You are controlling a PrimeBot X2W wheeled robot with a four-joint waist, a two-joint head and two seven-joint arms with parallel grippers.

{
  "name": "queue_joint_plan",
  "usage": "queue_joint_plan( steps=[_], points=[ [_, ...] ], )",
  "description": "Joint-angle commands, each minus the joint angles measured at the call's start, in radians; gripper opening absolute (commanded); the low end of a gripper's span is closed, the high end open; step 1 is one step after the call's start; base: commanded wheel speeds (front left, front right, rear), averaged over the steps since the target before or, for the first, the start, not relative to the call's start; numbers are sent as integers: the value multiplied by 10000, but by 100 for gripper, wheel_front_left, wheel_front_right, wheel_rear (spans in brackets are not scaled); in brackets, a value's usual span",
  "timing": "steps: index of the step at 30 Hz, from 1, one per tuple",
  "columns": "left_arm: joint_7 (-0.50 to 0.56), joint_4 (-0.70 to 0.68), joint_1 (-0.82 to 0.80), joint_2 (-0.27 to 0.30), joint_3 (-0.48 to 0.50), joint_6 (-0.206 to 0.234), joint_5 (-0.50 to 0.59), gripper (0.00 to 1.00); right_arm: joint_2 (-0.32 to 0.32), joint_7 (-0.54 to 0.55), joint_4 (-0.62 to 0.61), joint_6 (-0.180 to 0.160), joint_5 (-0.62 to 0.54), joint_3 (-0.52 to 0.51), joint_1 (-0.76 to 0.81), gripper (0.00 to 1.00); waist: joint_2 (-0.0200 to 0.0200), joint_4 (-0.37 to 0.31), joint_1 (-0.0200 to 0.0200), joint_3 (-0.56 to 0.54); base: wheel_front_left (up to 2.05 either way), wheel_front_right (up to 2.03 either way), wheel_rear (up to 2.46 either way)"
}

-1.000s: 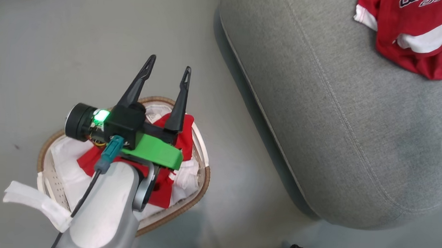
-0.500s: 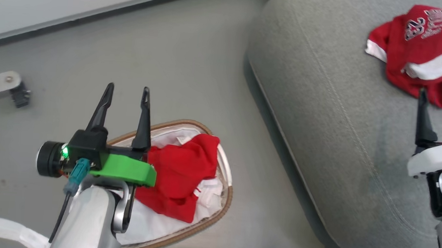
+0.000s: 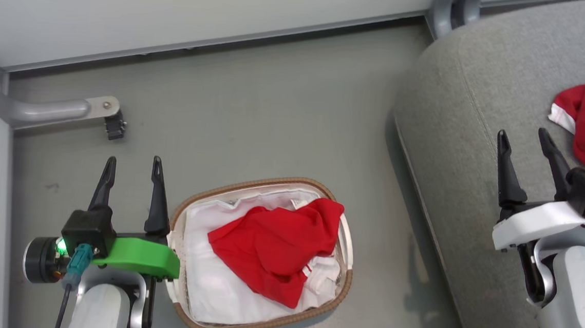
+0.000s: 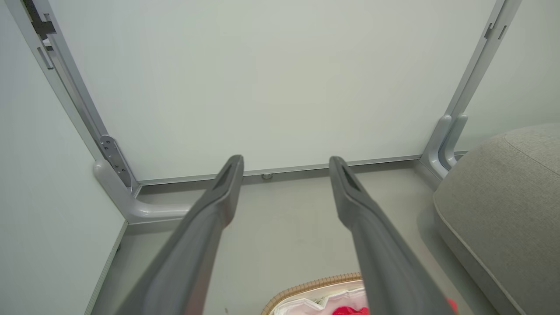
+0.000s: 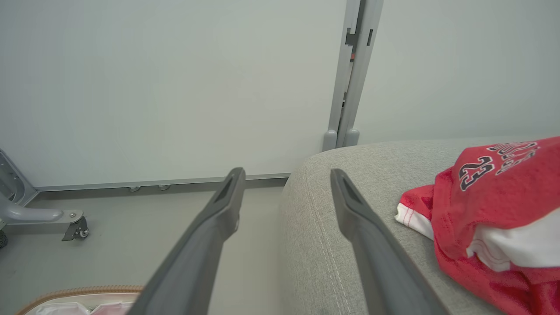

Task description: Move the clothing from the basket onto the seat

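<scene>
Grey smooth flooring (image 3: pixel 276 106) runs under everything, closed off on the far side by pale wall panels (image 3: pixel 180 7) in a grey metal frame.

Nearest the robot, the left gripper (image 3: pixel 134 159), with two long dark fingers, hangs over bare floor. Its jaws are spread wide and hold nothing. Just to the right of its right finger sits the brown-rimmed oval white perforated plastic basket (image 3: pixel 260 181), its near edge close by that finger's base. Inside, a white fabric liner (image 3: pixel 211 292) is bunched along the walls. A crumpled bright red garment (image 3: pixel 271 245) with a bit of white trim lies on the liner, toward the side away from the left fingers. Ahead of the left fingertips, a grey metal frame foot with a small black caster (image 3: pixel 95 106) rests on the floor near the wall.

The right gripper (image 3: pixel 523 132) hovers above the large grey fabric-upholstered seat cushion (image 3: pixel 452 160), likewise spread wide and empty. Just beyond and to the right of its right finger, a second red garment with white bands, lettering and the number 23 (image 5: pixel 490 192) lies heaped on the cushion, apart from the fingers. In the right wrist view, the cushion's rounded edge falls between the two fingers, with floor beyond the left one and fabric beyond the right. Farther off, an upright grey frame post (image 5: pixel 350 87) rises behind the cushion.
</scene>
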Motion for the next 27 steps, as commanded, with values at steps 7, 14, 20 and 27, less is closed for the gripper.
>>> queue_joint_plan(
  steps=[7, 14, 20, 27],
  points=[
    [9, 44, 676, 20, 148, -85, -79, 100, 273, -3, 172, -10, 18, 50, 732, 100, 0, 919, 0, -936, 0, 0, 0],
    [9, 89, 1164, 21, 220, -170, -135, 100, 466, -2, 304, -10, 37, 38, 1292, 100, 0, 1197, 0, -1363, 0, 0, 0],
    [9, 63, 1696, 20, 435, -221, -184, 100, 521, -2, 376, -10, 7, 125, 1794, 100, 0, 1216, 0, -1817, 0, 0, 0],
    [9, -75, 2056, 20, 401, -265, -311, 100, 588, -2, 340, -10, -24, 158, 2123, 100, 0, 1071, 0, -1948, 0, 0, 0]
  ],
)
